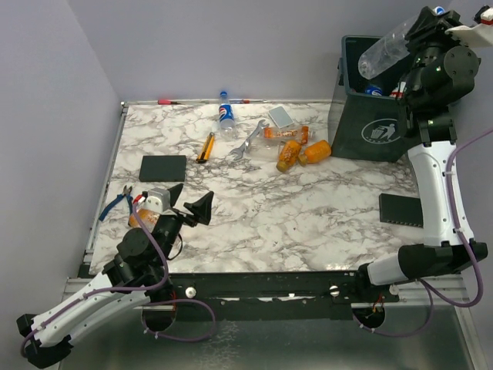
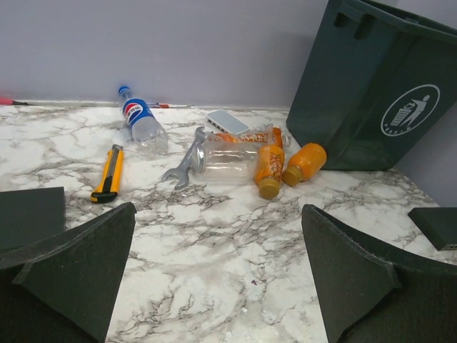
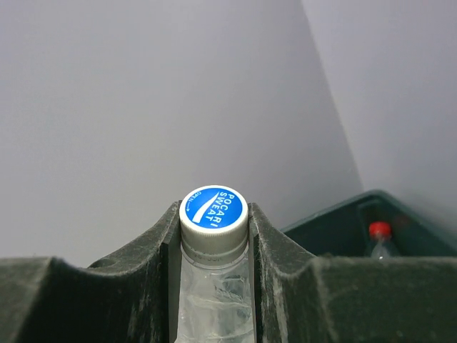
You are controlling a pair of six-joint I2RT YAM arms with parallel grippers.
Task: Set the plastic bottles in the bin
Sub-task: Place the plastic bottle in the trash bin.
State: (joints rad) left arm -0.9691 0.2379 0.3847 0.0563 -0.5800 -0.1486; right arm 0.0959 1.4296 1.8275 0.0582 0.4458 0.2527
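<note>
Marble counter (image 1: 308, 216) with loose bottles (image 1: 293, 154) near upper centre. At upper right, dark green bin (image 1: 350, 131), some inside. Above its opening, clear bottle (image 1: 381, 54) clamped in right jaws: drop step, likely; next, merely spreading them. Lower left, left jaws wide, empty

Clear bottle (image 3: 212, 304), clamped in the right gripper (image 3: 213, 209), is cut off below; beyond it, a red-capped bottle (image 3: 381, 241) is half hidden.
</note>
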